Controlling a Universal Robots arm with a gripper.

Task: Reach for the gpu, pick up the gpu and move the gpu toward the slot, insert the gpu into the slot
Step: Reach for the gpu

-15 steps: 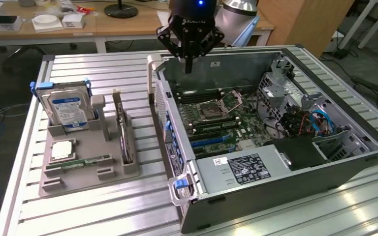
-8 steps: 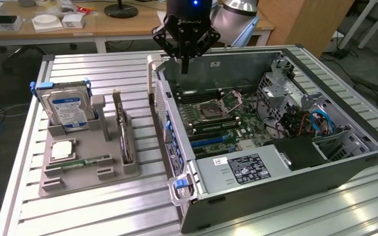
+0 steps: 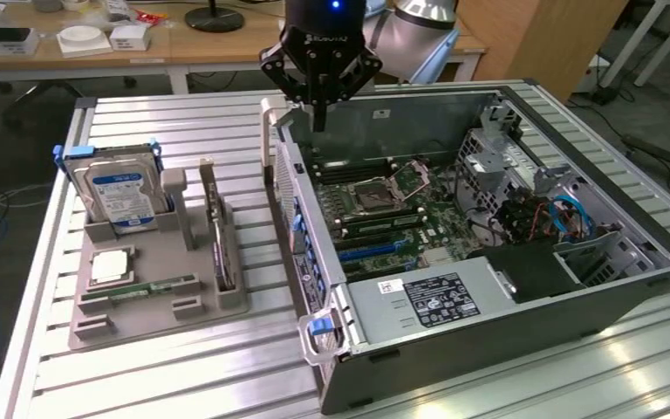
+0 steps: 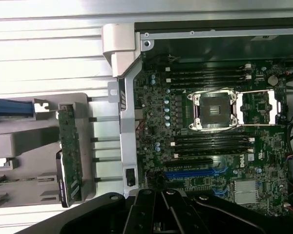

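**Gripper shut and empty above the case wall; gpu standing in its tray**

I find the gripper (image 3: 317, 122) with its fingers pressed together and nothing between them. It hangs over the far end of the side wall of the open computer case (image 3: 487, 349), clear of the board below.

The gpu (image 3: 220, 231) stands on edge in the grey tray (image 3: 137, 327) just beside the case, untouched. From the gripper it lies toward the exterior view's left, nearer that camera and lower, well apart. Its long axis runs from far to near in the exterior view, roughly parallel to the case wall next to it. In the wrist view the gpu (image 4: 68, 151) shows edge-on, across that wall from the motherboard (image 4: 210, 146).

A hard drive (image 3: 119, 196) stands upright in the same tray, further toward the exterior view's left. A memory stick (image 3: 154, 286) stands on its long edge near the tray's front.

Limits of inspection:
- The gpu's lower edge sits hidden in its holder.
- I cannot make out the gpu's fan face.
- In the wrist view the gripper (image 4: 162, 197) covers part of the board.
- A blue slot (image 3: 365, 250) shows on the board, but I cannot tell whether it is the one intended.
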